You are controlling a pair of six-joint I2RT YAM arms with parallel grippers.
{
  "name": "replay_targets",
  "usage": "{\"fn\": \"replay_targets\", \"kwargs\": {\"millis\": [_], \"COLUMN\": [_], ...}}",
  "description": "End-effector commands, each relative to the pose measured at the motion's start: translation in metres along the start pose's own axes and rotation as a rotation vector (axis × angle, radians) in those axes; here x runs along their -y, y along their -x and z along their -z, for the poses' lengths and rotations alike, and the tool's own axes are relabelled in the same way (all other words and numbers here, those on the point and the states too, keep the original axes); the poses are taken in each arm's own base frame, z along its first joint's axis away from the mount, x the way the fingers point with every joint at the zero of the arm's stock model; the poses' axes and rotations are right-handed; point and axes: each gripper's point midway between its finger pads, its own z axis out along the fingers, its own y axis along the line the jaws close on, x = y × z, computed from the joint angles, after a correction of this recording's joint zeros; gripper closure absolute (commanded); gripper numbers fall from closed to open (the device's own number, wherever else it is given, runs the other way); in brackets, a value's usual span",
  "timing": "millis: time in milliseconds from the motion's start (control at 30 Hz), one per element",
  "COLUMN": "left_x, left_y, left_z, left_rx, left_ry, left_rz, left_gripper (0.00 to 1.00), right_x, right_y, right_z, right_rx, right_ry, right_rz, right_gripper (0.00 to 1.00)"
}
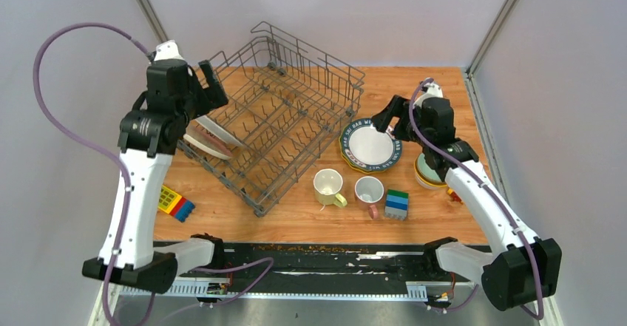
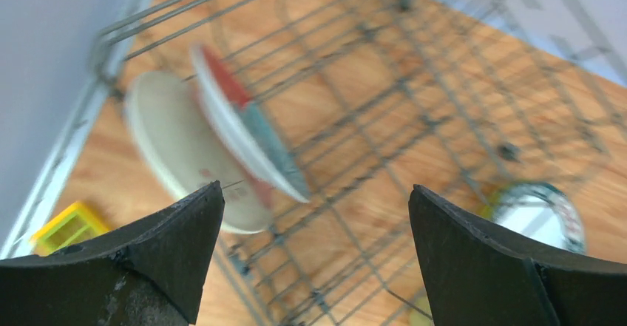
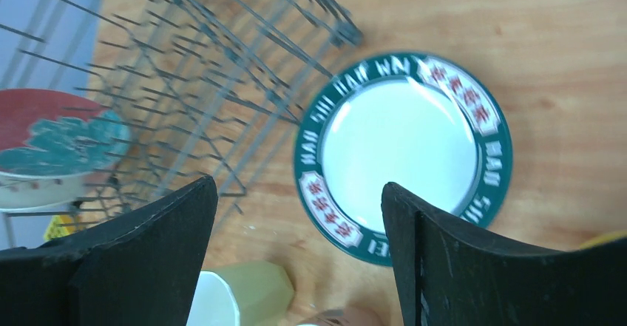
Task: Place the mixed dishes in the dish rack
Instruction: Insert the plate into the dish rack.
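Note:
The dish rack is a grey wire basket at centre left. Two plates lean between its tines at the left end; the left wrist view shows a red-and-teal plate and a cream one behind it. My left gripper hovers open above them, holding nothing. My right gripper is open over the patterned-rim plate, which lies stacked on a yellow-rimmed plate. A pale yellow mug and a white pink-handled mug stand in front.
Stacked green-blue toy blocks stand right of the mugs. Bowls are partly hidden under the right arm. A yellow toy block lies left of the rack. Grey walls close in on both sides and the back.

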Motion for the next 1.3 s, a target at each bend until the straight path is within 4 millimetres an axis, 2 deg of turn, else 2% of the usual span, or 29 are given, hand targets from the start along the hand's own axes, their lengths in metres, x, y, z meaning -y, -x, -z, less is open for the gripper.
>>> {"fn": "replay_targets", "kwargs": {"millis": [0, 67, 200, 367, 600, 833, 1067, 1267], "left_x": [0.080, 0.113, 0.154, 0.188, 0.234, 0.236, 0.224, 0.217], "left_y": [0.014, -0.002, -0.028, -0.060, -0.116, -0.138, -0.159, -0.165], "left_z": [0.035, 0.050, 0.060, 0.059, 0.071, 0.068, 0.055, 0.047], "left_rx": [0.121, 0.101, 0.061, 0.029, -0.028, -0.047, -0.090, -0.106], "left_ry": [-0.411, -0.526, -0.626, -0.672, -0.766, -0.733, -0.671, -0.627], "left_rz": [-0.024, -0.069, -0.162, -0.281, -0.401, -0.461, -0.505, -0.518], "left_gripper": [0.00, 0.00, 0.00, 0.00, 0.00, 0.00, 0.00, 0.00], "right_x": [0.032, 0.041, 0.054, 0.069, 0.088, 0.109, 0.123, 0.133], "right_y": [-0.024, -0.038, -0.051, -0.062, -0.076, -0.094, -0.103, -0.107], "right_z": [-0.009, -0.010, -0.012, -0.013, -0.018, -0.028, -0.035, -0.033], "right_rx": [-0.019, -0.044, -0.069, -0.096, -0.134, -0.193, -0.221, -0.240], "right_ry": [-0.095, -0.116, -0.148, -0.180, -0.232, -0.292, -0.351, -0.408], "right_rz": [-0.065, -0.094, -0.121, -0.174, -0.212, -0.245, -0.245, -0.235], "right_gripper": [0.17, 0.17, 0.18, 0.21, 0.26, 0.33, 0.39, 0.41]}}
